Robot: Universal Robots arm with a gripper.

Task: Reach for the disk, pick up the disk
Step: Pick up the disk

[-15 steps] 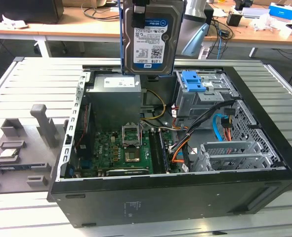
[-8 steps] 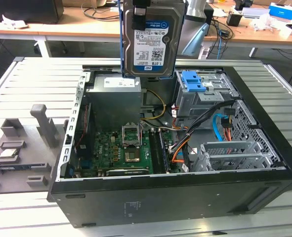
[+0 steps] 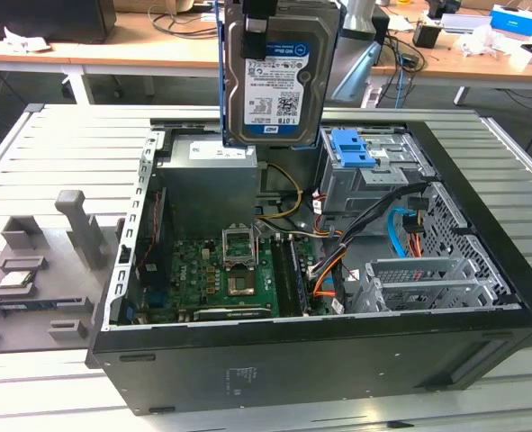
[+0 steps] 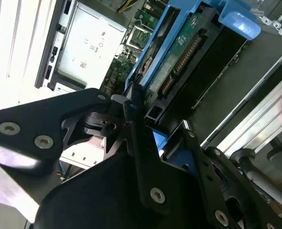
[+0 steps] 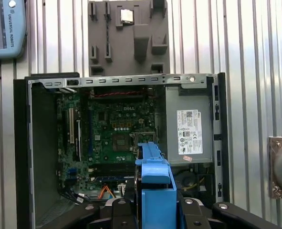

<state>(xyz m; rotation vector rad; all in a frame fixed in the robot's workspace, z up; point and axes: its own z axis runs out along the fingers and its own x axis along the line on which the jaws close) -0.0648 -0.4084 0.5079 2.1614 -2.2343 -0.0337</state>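
While the one tool point(image 4: 157, 117) hangs down from above with its black fingers point(image 4: 136, 133) clenched on either side of it, the disk point(image 3: 279, 76) is held upright in the air. Its label faces the exterior view's camera, and it sits above the one open computer case point(image 3: 338, 360), clear of it. In the first wrist view the disk's blue edge stands over the motherboard point(image 5: 114, 133). One blue latch point(image 3: 354, 148) sits atop the drive cage. One grey holder point(image 3: 31, 270) lies on the slatted surface point(image 3: 67, 153), beside the case.
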